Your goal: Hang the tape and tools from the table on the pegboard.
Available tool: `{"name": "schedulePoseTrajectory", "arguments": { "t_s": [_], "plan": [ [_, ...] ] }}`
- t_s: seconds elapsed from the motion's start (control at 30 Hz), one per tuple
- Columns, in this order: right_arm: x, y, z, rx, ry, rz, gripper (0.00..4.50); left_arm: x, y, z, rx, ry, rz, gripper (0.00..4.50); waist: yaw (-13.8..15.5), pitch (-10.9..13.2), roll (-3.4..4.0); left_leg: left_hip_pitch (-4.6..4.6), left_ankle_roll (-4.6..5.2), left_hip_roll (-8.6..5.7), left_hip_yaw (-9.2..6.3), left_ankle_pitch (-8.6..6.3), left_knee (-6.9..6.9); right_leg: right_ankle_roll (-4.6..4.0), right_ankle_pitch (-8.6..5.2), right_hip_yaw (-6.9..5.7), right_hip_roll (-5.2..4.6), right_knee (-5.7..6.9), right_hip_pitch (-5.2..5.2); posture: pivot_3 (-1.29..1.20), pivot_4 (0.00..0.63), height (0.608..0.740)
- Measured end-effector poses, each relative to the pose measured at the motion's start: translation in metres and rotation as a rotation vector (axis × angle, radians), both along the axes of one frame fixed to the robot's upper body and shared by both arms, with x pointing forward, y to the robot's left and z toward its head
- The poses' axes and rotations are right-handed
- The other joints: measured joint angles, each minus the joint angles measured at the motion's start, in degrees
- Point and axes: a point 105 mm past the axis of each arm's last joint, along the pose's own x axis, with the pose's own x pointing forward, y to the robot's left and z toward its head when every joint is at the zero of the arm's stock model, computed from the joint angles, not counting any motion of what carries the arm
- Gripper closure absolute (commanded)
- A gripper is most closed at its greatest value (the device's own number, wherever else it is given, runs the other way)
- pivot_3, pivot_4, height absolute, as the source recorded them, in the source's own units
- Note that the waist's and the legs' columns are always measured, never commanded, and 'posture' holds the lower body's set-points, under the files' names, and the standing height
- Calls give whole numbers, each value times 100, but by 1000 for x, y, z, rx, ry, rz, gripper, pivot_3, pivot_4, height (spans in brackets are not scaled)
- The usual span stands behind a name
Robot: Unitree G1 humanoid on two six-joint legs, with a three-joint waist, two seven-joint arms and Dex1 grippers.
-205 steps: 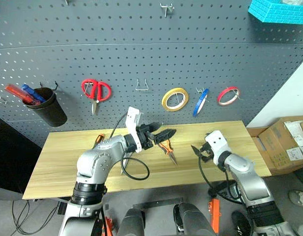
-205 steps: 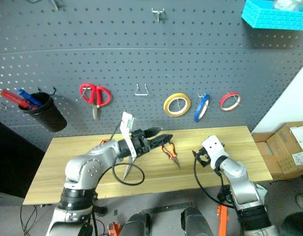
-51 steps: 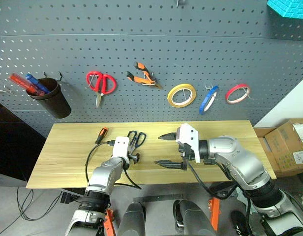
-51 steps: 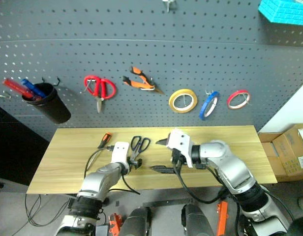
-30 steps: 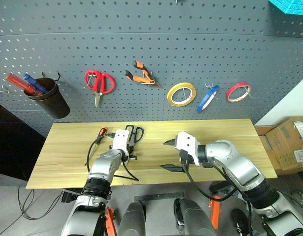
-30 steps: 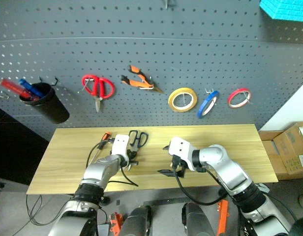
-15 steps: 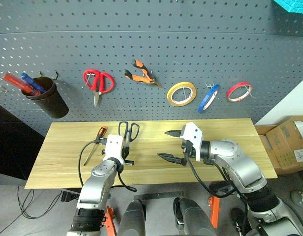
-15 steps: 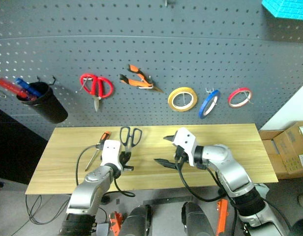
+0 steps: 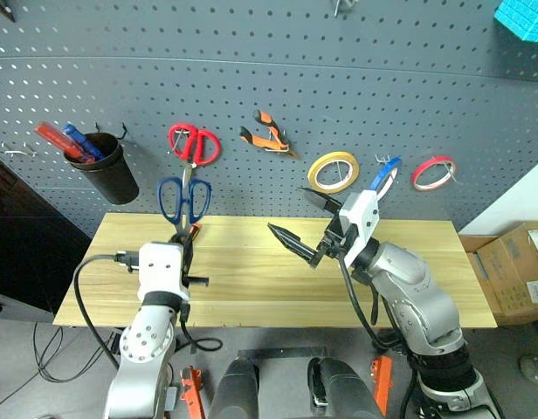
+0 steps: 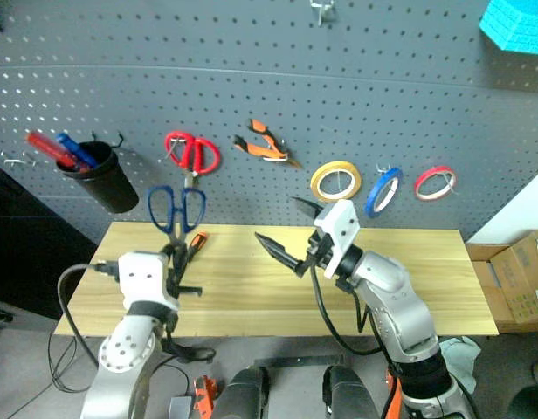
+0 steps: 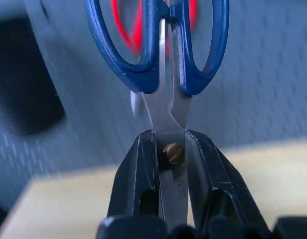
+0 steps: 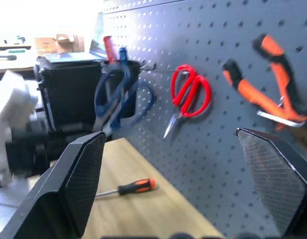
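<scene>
My left gripper is shut on the dark blue-handled scissors at their pivot. It holds them upright, handles up, in front of the pegboard just below the red scissors. My right gripper is open and empty, raised over the middle of the table. The orange-and-black pliers and the blue tape hang on hooks. The screwdriver lies on the table near the pegboard, behind my left gripper.
A yellow tape roll and a red tape roll hang either side of the blue one. A black cup holding pens hangs at the far left. A cardboard box sits on the floor to the right.
My left gripper has lifted the blue scissors off the table and tipped them upright toward the pegboard. The right gripper has risen and tilted up, still open. The view has shifted.
</scene>
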Motion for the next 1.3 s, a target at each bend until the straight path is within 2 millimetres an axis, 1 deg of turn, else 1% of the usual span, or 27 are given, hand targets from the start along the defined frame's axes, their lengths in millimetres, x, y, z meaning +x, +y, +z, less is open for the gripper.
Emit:
{"name": "schedulePoseTrajectory", "arguments": {
  "t_s": [0.03, 0.1, 0.17, 0.33, 0.5, 0.63, 0.77, 0.93, 1.03, 1.07, 1.1, 1.2, 1.3],
  "plan": [
    [1, 0, 1, 5, -8, -4, 0, 2, 0, 4, 3, -17, -2, 4005, 6, -24, -4, 1, 0, 0, 1, 0, -3, 7, 4, 1, 0, -1, 1, 206, 88, 740],
    [5, -1, 3, 10, -14, -16, 0, 9, 3, 7, -3, -25, -2, 4005, 14, -50, -6, 4, 0, 0, 4, -1, -6, 7, 4, 3, 0, -1, 3, 204, 87, 740],
    [9, -1, 5, 11, -25, -33, 0, 16, 5, 6, -11, -15, -11, 4005, 14, -56, -10, 5, 0, 3, 3, 0, -5, 7, 5, 2, 3, 5, 2, 200, 82, 740],
    [15, -3, 1, 11, -15, -65, 0, 27, 6, 3, -47, 9, -51, 4005, 16, -103, -20, 13, 0, 3, 3, 0, -3, 6, 6, 3, 3, 10, 9, 193, 78, 740],
    [17, -5, 2, 18, -13, -89, 0, 34, 5, 3, -76, 27, -100, 4005, 11, -154, -18, 29, 1, 3, 5, 0, -2, 6, 7, 4, 3, 12, 26, 182, 75, 740],
    [18, -6, 2, 19, -13, -99, 0, 42, 3, -4, -129, 82, -144, 4005, 1, -159, -18, 80, 1, 4, 4, 0, -4, 5, 5, 2, 6, 9, 83, 177, 73, 740],
    [19, -7, 2, 20, -12, -109, 0, 53, 4, -10, -185, 132, -169, 4005, -9, -162, -19, 100, 1, 4, 4, 0, 0, 2, 4, 3, 6, 6, 105, 175, 74, 740],
    [19, -8, 2, 18, -12, -114, 0, 70, 8, -8, -197, 157, -190, 4005, 2, -164, -19, 100, 2, 4, 1, 1, -1, 4, 6, 0, 7, 11, 105, 173, 76, 740],
    [19, -8, 2, 18, -10, -115, 0, 81, 9, -2, -192, 155, -207, 4005, -2, -165, -18, 99, 2, 3, 3, 1, -1, 4, 6, 4, 7, 9, 106, 167, 78, 740],
    [19, -8, 2, 17, -9, -115, 0, 83, 9, 0, -190, 151, -212, 3293, -4, -165, -18, 99, 2, 3, 4, 1, -2, 4, 6, 5, 7, 7, 106, 163, 79, 740],
    [19, -8, 1, 16, -8, -115, 0, 85, 9, 1, -189, 148, -217, 3087, -7, -165, -18, 99, 2, 3, 4, 1, -2, 4, 6, 5, 7, 7, 105, 161, 80, 740],
    [19, -9, 1, 8, -6, -116, 0, 85, 8, 0, -186, 142, -230, 2180, -14, -165, -18, 99, 2, 4, 4, 0, -3, 4, 6, 5, 6, 8, 104, 156, 83, 740],
    [17, -9, 3, 9, -16, -113, 0, 85, 7, 1, -184, 138, -240, 1144, -17, -165, -18, 102, 2, 4, 3, 1, -3, 3, 6, 4, 7, 13, 104, 152, 89, 740]
  ]
}}
